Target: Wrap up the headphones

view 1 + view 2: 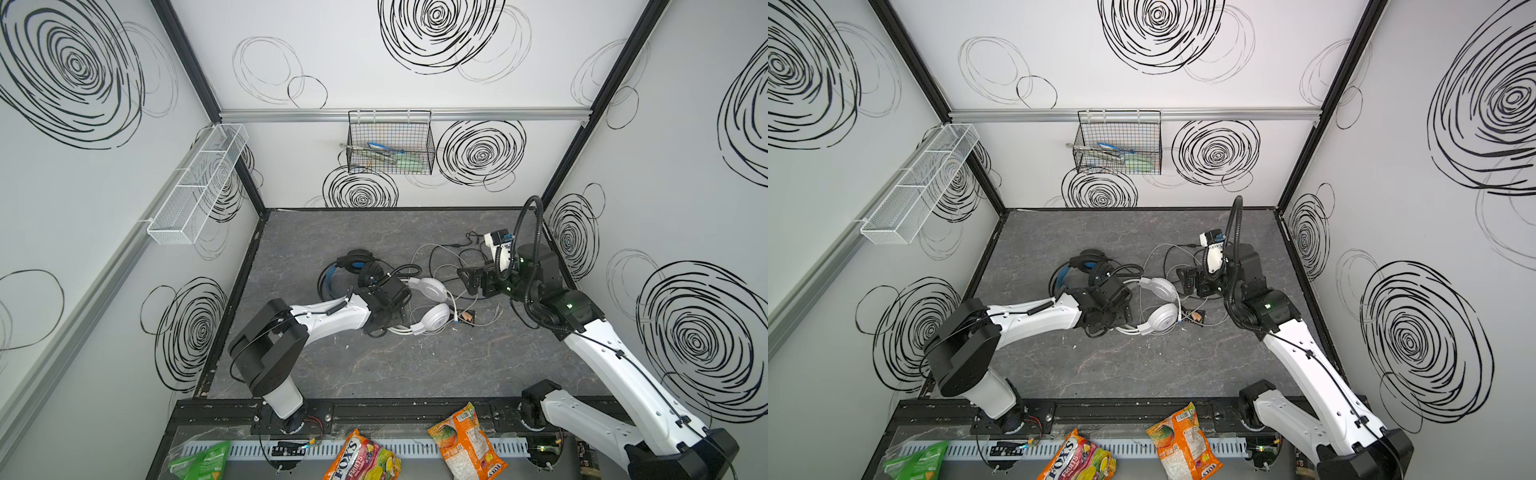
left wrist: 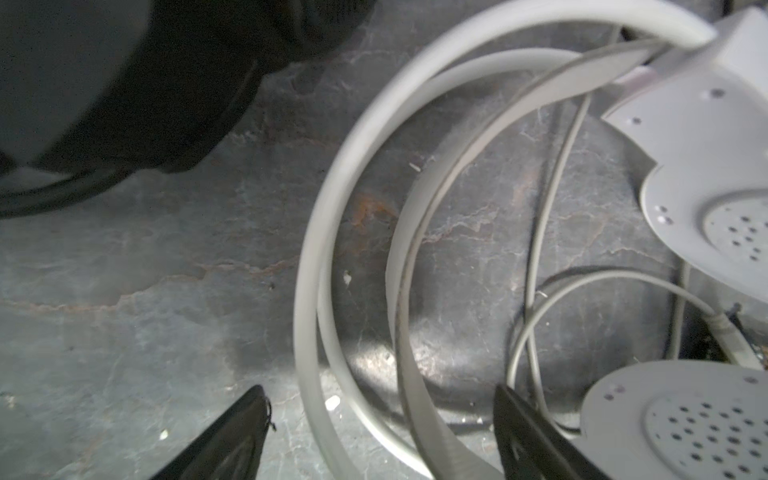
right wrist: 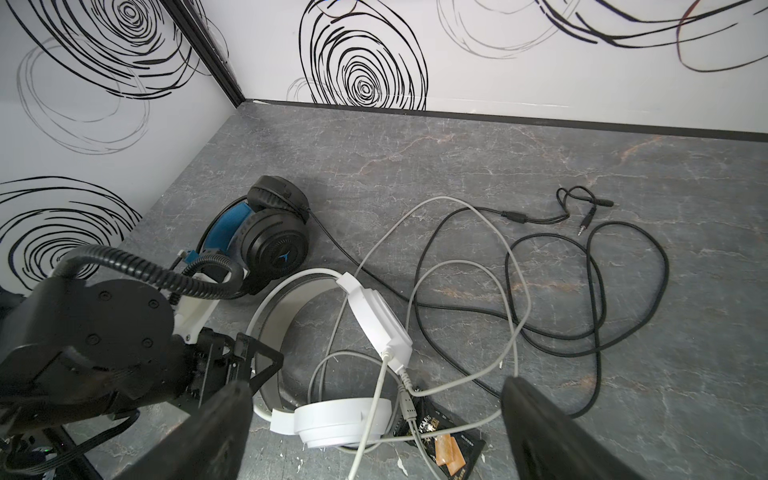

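Three snack bags (image 1: 465, 440) sit at the near edge. On the table (image 1: 415, 365), the left tool (image 2: 382, 436) has its fingers apart, straddling the headband of the white headphones (image 1: 432, 318) without squeezing it. The right tool (image 3: 378, 436) hangs spread wide over the tangled cables (image 3: 598, 316). The black headphones (image 1: 357, 264) lie just behind.

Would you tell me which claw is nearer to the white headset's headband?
Left. The left claw straddles the white headset's headband; the right claw hovers beyond the earcups, over the tangled cables.
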### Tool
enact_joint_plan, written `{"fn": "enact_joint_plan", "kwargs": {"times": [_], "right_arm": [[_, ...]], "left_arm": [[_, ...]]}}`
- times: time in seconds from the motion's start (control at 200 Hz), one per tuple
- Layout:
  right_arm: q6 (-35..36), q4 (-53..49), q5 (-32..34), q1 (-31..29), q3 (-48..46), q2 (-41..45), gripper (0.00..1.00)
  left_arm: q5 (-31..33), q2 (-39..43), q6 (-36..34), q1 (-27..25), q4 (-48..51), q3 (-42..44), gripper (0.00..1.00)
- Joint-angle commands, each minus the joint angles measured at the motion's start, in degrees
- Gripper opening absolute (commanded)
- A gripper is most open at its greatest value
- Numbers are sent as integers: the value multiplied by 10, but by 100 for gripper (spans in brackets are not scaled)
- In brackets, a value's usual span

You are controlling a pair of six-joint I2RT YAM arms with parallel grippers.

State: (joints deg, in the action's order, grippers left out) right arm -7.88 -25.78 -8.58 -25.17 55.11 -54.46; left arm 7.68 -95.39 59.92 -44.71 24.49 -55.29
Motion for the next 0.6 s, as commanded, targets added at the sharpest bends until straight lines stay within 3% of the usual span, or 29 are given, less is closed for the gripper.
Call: {"fn": "enact_joint_plan", "kwargs": {"times": [0.0, 0.38, 0.595], "right_arm": [[0, -1, 4, 0, -2, 8, 97], [2, 3, 1, 1, -3, 5, 97], [14, -9, 36, 0, 8, 6, 97]], "left_arm": [[14, -25, 20, 7, -4, -19, 84], [46, -93, 6, 15, 25, -50, 71], [51, -107, -3, 16, 31, -57, 61]]}}
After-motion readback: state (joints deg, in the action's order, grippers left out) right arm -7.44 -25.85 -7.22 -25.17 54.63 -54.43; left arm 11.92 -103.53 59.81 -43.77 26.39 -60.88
